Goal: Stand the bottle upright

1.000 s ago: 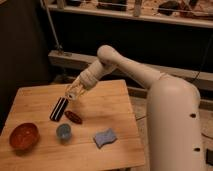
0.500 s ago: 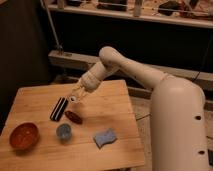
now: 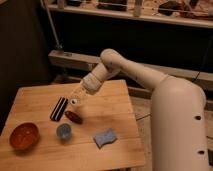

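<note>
My gripper [image 3: 80, 95] hangs over the back middle of the wooden table [image 3: 110, 112], at the end of the white arm that reaches in from the right. It is shut on the small translucent whitish bottle [image 3: 76, 97]. The bottle is tilted, its end pointing down and to the left, and it is held well above the tabletop. The dark red oblong object [image 3: 73, 116] lies on the table right below it. The small blue cup [image 3: 63, 131] stands a little nearer the front.
A black rectangular object [image 3: 58, 108] lies left of the gripper. A red-brown bowl [image 3: 23, 136] sits at the front left. A blue sponge [image 3: 105, 137] lies at the front middle. A dark shelf and rail run behind the table.
The gripper with the bottle has moved a little to the right and away from the black object. The things on the table have not moved.
</note>
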Robot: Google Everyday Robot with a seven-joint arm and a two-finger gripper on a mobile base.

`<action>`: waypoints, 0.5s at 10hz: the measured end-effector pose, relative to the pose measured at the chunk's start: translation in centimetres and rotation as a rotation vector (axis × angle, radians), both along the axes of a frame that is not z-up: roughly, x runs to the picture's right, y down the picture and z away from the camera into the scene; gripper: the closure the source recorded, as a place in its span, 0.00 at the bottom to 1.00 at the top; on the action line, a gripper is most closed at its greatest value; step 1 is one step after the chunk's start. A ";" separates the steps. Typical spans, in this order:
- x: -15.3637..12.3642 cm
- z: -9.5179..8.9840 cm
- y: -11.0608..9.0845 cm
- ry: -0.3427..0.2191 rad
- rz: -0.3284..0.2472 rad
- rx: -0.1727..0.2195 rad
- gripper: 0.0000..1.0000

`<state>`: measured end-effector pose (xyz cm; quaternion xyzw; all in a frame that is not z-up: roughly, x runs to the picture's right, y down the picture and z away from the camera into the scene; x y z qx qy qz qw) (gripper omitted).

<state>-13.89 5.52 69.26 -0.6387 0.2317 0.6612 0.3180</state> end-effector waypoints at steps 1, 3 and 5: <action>0.2 0.0 0.1 0.002 0.002 -0.006 1.00; 0.7 0.1 0.6 0.007 0.010 -0.017 1.00; 1.0 0.5 0.7 -0.010 0.025 0.007 1.00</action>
